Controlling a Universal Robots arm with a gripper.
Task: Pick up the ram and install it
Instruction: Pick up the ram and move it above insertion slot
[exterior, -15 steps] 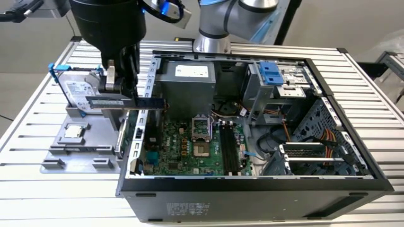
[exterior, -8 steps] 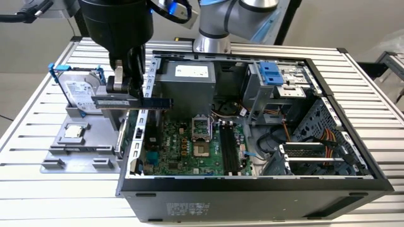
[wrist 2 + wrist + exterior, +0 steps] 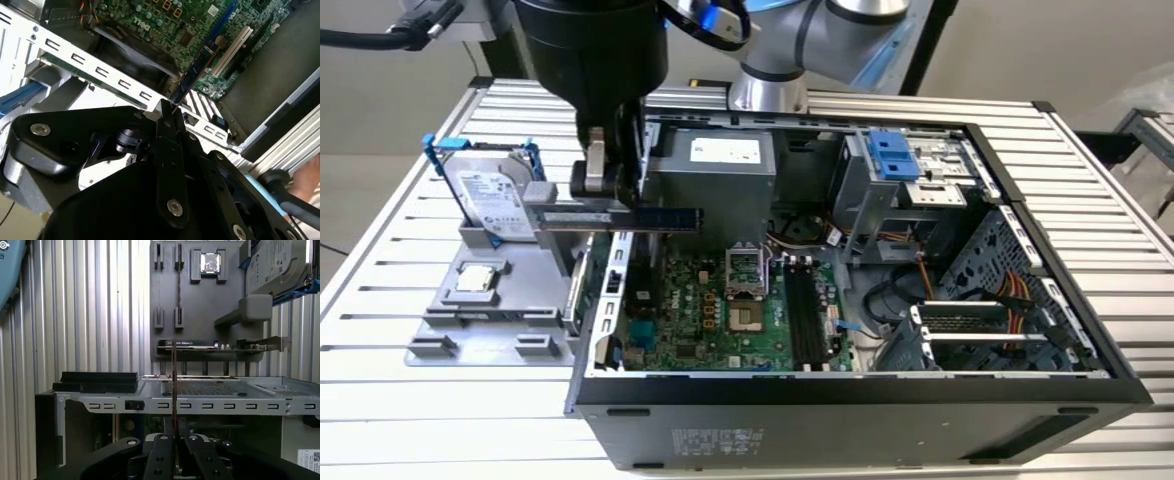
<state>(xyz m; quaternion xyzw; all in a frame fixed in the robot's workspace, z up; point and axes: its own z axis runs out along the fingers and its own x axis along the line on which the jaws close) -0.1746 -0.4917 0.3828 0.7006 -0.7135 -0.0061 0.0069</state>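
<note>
Bright, even light; the computer case (image 3: pixel 854 420) holds soft shadow inside, the slatted table (image 3: pixel 400 420) gleams pale.

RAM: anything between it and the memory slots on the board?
Nothing visible. The hand holds the ram over the case wall at the exterior view's left; open board lies between it and the slots.

Your ram (image 3: pixel 670 217) is a long, thin, dark stick, held in the air with its middle clamped between the closed fingers of the pincer (image 3: pixel 620 208). In the exterior view it lies level on its long edge. One end reaches toward that view's right, past the side wall of the open computer case (image 3: pixel 854 385). In the second wrist view the ram (image 3: pixel 197 70) shows edge-on, stretching out above the green motherboard (image 3: pixel 170 20).
</note>
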